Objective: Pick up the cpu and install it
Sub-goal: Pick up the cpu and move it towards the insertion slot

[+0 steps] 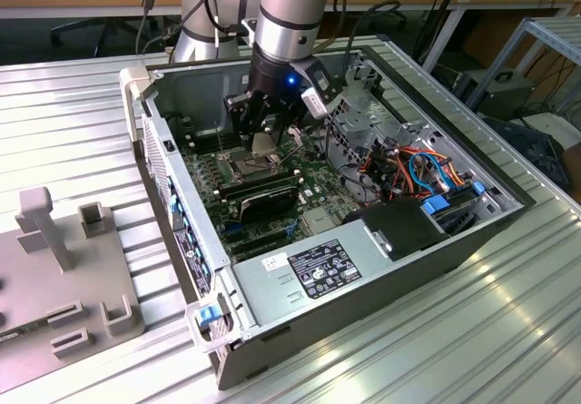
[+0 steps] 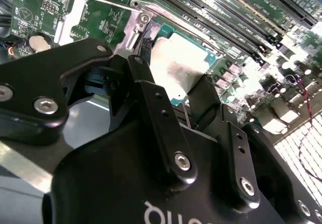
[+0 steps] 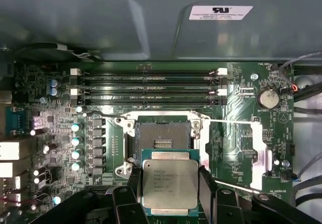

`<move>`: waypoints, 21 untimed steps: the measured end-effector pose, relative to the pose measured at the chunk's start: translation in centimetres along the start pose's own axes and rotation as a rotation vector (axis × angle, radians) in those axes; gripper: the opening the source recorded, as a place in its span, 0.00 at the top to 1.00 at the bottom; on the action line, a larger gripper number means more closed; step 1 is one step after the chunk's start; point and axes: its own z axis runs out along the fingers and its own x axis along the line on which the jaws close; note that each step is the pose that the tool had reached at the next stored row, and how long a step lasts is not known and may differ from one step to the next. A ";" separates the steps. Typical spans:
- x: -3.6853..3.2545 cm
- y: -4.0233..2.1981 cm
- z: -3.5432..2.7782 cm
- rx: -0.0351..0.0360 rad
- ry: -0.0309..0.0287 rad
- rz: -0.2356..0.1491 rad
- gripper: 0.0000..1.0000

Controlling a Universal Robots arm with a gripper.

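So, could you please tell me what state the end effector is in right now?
End effector: closed on the chip, which is not yet in the socket.

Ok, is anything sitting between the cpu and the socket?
Nothing visible. The end effector holds the cpu close to the open socket, whose contact area is bare in the first wrist view.

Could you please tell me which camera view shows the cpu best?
The first wrist view: the cpu faces the camera, its silver top almost wholly visible. The second wrist view shows it slanted, partly behind the claw. The exterior view shows a small pale square.
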 end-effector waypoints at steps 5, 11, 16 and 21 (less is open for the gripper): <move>-0.03 0.16 0.85 -0.0006 -0.0001 0.000 0.45; 0.00 0.64 1.56 -0.0006 0.0000 -0.003 0.45; 0.10 0.67 1.69 -0.0007 0.0001 -0.003 0.45; 0.11 0.67 1.75 -0.0007 0.0003 -0.021 0.45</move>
